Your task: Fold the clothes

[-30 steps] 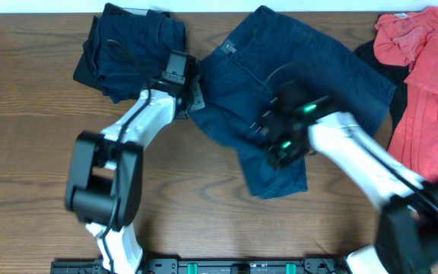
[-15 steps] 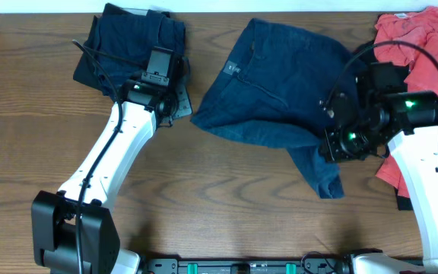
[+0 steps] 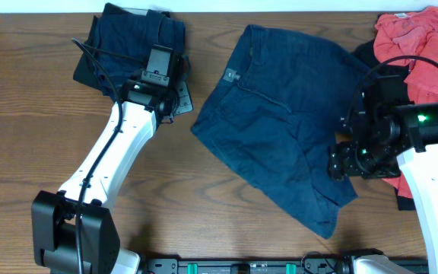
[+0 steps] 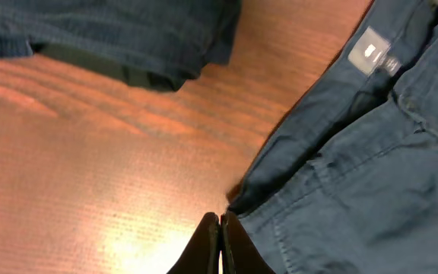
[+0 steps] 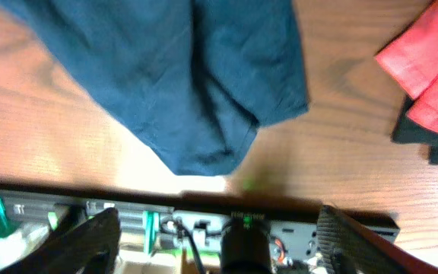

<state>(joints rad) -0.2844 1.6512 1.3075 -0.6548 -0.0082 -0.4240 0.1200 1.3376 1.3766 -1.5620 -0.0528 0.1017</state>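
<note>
Your left gripper (image 4: 219, 232) has its 2 fingers pressed together, empty, just beside the waistband corner of the blue shorts (image 3: 280, 122) spread flat on the table (image 3: 21, 152), while your right gripper (image 5: 217, 228) gapes wide, empty, by their leg hem.

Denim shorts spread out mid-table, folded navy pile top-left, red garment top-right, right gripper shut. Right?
One thing is off: the right gripper is open, not shut. The right wrist view shows its fingers spread wide apart. The rest holds in the overhead view: denim shorts spread out mid-table, folded navy pile top-left, red garment top-right.
</note>
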